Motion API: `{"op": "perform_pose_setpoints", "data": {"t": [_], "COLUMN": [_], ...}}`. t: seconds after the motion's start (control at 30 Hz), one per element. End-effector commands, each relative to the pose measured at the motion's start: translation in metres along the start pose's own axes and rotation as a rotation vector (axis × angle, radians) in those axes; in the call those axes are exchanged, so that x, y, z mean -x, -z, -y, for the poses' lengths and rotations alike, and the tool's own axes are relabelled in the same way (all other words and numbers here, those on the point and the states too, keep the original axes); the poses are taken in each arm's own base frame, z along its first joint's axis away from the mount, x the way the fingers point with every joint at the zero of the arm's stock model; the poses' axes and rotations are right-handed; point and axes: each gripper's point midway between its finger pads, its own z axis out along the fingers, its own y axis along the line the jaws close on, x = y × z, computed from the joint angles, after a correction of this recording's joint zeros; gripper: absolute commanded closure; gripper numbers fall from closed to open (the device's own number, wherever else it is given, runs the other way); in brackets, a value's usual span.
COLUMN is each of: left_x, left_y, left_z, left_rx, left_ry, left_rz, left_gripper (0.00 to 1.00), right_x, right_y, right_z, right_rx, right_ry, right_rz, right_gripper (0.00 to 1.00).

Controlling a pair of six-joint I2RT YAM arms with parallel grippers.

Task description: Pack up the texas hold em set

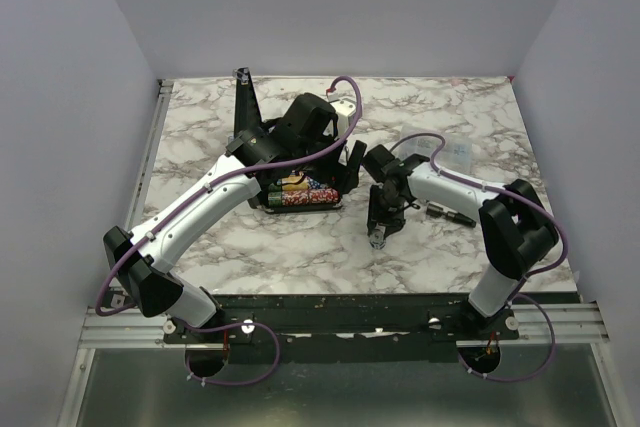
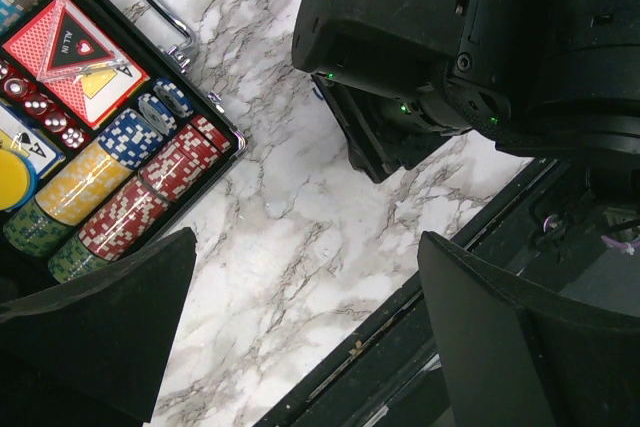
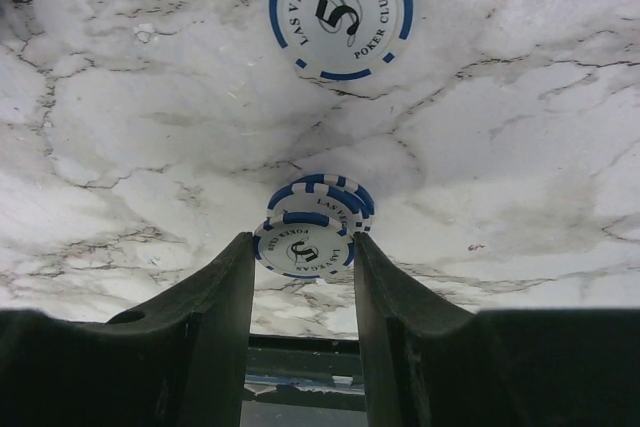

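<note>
Right claw [image 3: 302,240] seemingly pinching blue-white chip stack [image 3: 316,215]; lone chip [image 3: 340,9] beyond.

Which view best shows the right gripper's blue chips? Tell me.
Right wrist view: the blue chips sit close up, clamped in the right gripper. Top view shows them only small at that gripper's tips; left wrist view misses them.

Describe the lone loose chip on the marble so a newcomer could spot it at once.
On the marble tabletop, find the right tool, closed on a small stack of blue-and-white chips. Just past it lies the lone chip, flat and face up. Unlike the stack, it is single, untouched, and plainly shows a large 5.
</note>
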Motion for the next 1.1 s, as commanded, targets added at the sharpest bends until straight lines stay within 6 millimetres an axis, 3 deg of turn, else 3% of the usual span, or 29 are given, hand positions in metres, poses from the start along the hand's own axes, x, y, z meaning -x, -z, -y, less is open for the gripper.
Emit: {"op": "perform_pose_setpoints", "data": {"t": [0.0, 0.5, 0.73, 1.07], "left_x": [0.006, 0.005, 0.006, 0.007], "left_y": [0.006, 0.005, 0.007, 0.01], "left_z": [-0.001, -0.001, -0.001, -0.001], "left_rx": [0.007, 0.006, 0.005, 0.007], "left_ry": [-0.011, -0.01, -0.01, -0.013], "left_rz": [0.022, 0.018, 0.024, 0.032], "left_gripper": [0.08, 0.08, 0.08, 0.08], "right_x": [-0.005, -0.001, 0.031, 0.058], "right_y": [-0.009, -0.008, 0.005, -0.015], "right_z": [0.001, -0.003, 0.003, 0.01], "right_rx": [-0.005, 0.0, -0.04, -0.078], "right_ry": [-0.019, -0.016, -0.043, -0.054], "right_rz": [-0.018, -0.008, 0.08, 0.073], "right_gripper": [0.58, 0.4, 0.34, 0.31]}}
